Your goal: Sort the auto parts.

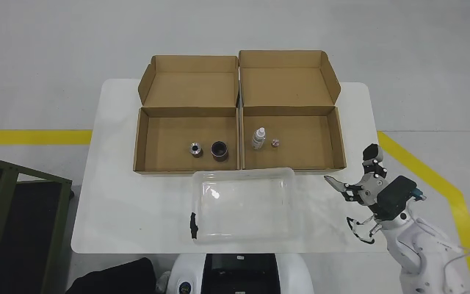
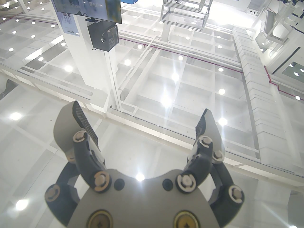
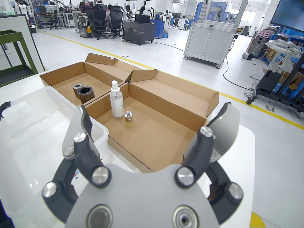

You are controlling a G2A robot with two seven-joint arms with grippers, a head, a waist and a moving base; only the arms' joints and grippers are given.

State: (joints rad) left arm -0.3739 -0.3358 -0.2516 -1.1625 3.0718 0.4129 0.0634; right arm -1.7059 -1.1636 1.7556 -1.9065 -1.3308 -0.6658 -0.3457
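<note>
Closest to the viewer is the right gripper (image 3: 154, 109), its jaws spread wide and holding nothing. Seen from above, it (image 1: 349, 202) hangs over the right end of the white counter (image 1: 110, 206).

- **Right-hand box** (image 3: 154, 141): an open cardboard tray lying straight ahead of the jaws.
- **Left-hand box** (image 3: 63, 84): it touches the first box and lies farther off to the gripper's left.
- **Clear tub** (image 1: 253, 217): it sits just beside the gripper, on its left.
- **Spray bottle** (image 3: 116, 100): it stands upright in the right-hand box, ahead and slightly left of the jaws, with its long axis vertical.
- **Dark ring** (image 3: 85, 93) and smaller **metal cylinder** (image 3: 76, 88): they stand side by side in the left-hand box.
- **Brass fitting** (image 3: 128, 119): it stands just beside the bottle, on the gripper's side.
- **Black piece** (image 1: 193, 224): too small to identify, it sits at the tub corner farthest from this gripper.

The left gripper (image 2: 140, 110), its jaws also apart and empty, points up at the ceiling (image 2: 166, 72). By this layout, the right arm is the nearer one to the bottle and fitting.
</note>
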